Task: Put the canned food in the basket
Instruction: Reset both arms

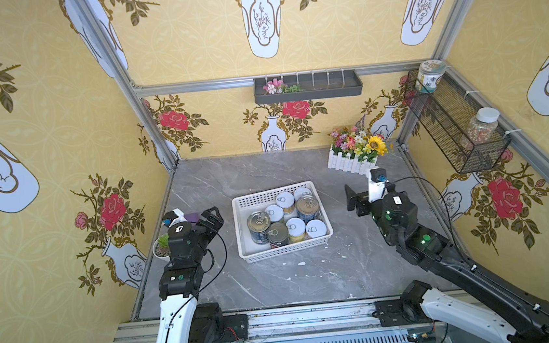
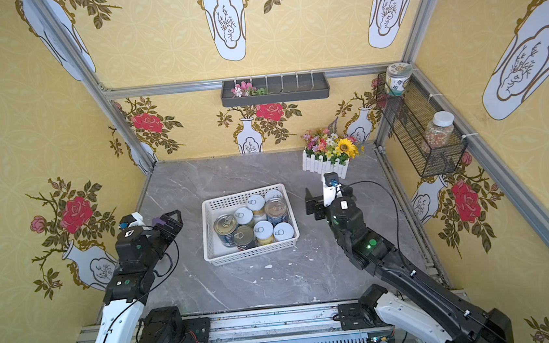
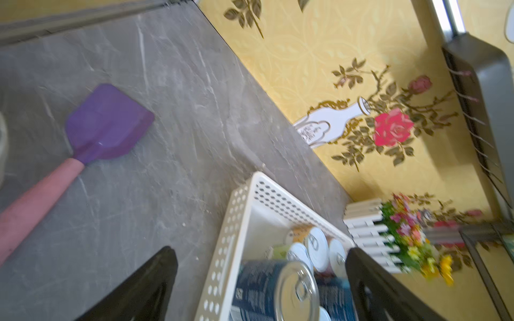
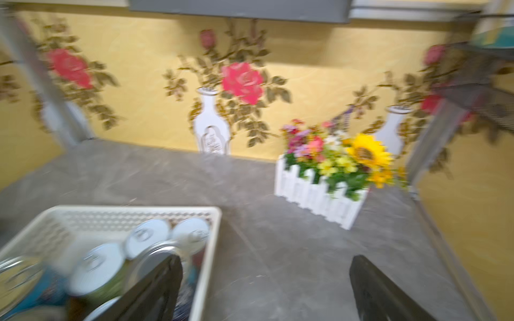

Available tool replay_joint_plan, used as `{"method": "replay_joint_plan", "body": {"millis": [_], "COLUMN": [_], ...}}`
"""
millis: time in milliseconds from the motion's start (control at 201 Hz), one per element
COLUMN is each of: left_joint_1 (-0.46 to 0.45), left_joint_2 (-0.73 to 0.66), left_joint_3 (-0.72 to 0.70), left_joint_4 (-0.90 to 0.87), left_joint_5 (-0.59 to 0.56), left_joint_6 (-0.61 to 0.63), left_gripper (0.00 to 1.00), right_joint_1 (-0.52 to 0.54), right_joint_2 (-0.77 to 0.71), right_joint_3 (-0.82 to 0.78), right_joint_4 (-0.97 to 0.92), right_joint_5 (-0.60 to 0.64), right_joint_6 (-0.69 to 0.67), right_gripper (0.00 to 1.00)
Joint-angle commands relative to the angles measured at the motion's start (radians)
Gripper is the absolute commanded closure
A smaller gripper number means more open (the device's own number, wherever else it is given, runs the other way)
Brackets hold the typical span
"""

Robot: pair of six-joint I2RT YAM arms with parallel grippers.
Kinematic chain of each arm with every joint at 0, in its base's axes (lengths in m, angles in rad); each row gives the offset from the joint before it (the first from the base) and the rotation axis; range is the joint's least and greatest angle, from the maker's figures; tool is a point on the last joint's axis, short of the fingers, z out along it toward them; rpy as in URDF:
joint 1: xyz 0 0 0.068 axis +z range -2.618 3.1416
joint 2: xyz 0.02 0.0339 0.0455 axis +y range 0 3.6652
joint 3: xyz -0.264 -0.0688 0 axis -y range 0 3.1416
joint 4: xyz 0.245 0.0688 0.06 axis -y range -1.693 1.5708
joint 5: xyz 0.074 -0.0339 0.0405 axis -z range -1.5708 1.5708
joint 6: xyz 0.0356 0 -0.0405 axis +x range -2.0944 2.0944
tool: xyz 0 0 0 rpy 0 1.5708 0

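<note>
The white perforated basket [image 1: 268, 193] [image 2: 235, 199] stands in the middle of the grey table. Several cans of canned food stand upright inside it: metal ones with dark blue labels [image 1: 259, 226] and shorter white-lidded ones [image 1: 295, 228]. My left gripper [image 1: 214, 218] [image 3: 260, 251] hovers just left of the basket, open and empty, with a blue-label can [image 3: 264, 289] seen between its fingers. My right gripper [image 1: 370, 192] [image 4: 265, 258] is to the right of the basket [image 4: 205, 250], open over bare table, holding nothing.
A purple spatula with a pink handle [image 3: 108, 122] and a small potted plant [image 1: 161, 245] lie by the left arm. A white fence flower box [image 1: 353, 158] stands at the back right. On the walls hang a black wire shelf with jars [image 1: 448, 123] and a grey rail tray [image 1: 306, 88].
</note>
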Motion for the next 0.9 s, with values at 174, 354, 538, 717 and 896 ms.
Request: {"method": "replay_joint_plan", "body": {"millis": [174, 354, 538, 717, 896], "left_joint_1": [-0.002, -0.049, -0.048, -0.051, -0.068], "left_joint_2": [-0.031, -0.006, 0.207, 0.601, 0.617], "left_joint_3": [-0.354, -0.501, -0.523, -0.424, -0.438], "left_joint_4": [0.494, 0.775, 1.070, 1.316, 1.339], "left_joint_5": [-0.493, -0.583, -0.562, -0.330, -0.331], "left_joint_6": [0.110, 0.373, 0.464, 0.600, 0.610], "left_gripper": [0.00, 0.00, 0.00, 0.00, 0.00], "right_joint_1": [-0.121, -0.300, -0.444, -0.366, -0.307], "right_joint_2": [0.271, 0.401, 0.514, 0.513, 0.476], "right_joint_3": [-0.093, -0.149, -0.228, -0.237, -0.464], "right_joint_4": [0.171, 0.205, 0.346, 0.374, 0.851], "right_joint_5": [0.285, 0.063, -0.114, -0.166, 0.086], "right_joint_6": [-0.048, 0.098, 0.140, 0.033, -0.085], "right_gripper": [0.03, 0.03, 0.03, 0.03, 0.03]}}
